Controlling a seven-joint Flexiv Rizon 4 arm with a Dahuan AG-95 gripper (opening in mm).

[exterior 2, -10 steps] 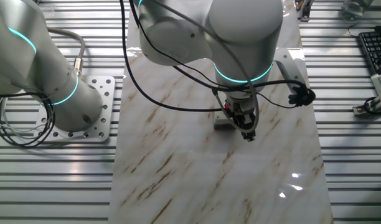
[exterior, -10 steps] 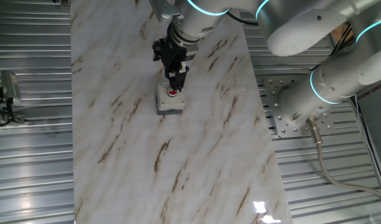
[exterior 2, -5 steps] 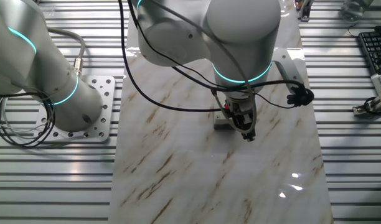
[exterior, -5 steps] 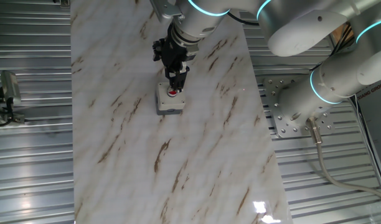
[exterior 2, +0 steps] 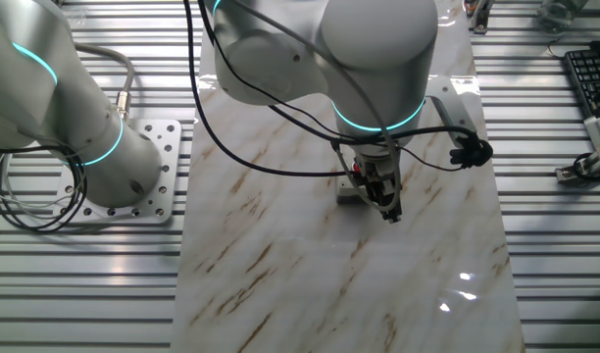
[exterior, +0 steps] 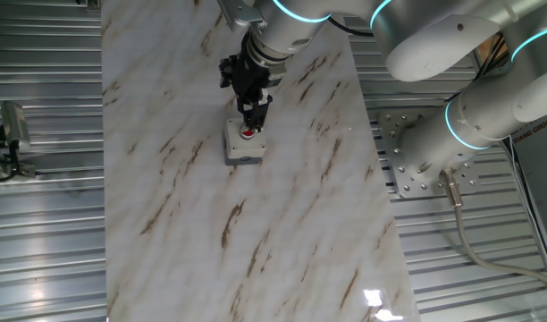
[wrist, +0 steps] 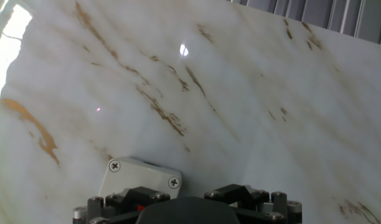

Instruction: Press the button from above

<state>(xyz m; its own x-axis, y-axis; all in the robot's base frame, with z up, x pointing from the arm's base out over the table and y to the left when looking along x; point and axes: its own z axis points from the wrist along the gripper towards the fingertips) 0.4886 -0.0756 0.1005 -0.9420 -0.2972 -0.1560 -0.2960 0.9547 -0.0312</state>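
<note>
Bright even overhead light, glare spots on glossy marble table (exterior: 282, 224), sharp focus

The arm (exterior 2: 310, 49) was built of thick, rounded, glossy white-grey segments, each joint ringed by a glowing cyan band (exterior 2: 378, 123). Black cables (exterior 2: 241, 147) were looped along it. The base was bolted to a perforated metal plate (exterior 2: 163, 186). The end effector (exterior: 253, 112) was black, and small screws (wrist: 277, 198) were seen on its body in the hand view.

A white marble-patterned slab with brown veins (exterior: 256, 224) lies on a ribbed grey metal table (exterior: 41, 250) (glare spot at 5 o'clock); a black keyboard (exterior 2: 589, 83) sits at 3 o'clock.
</note>
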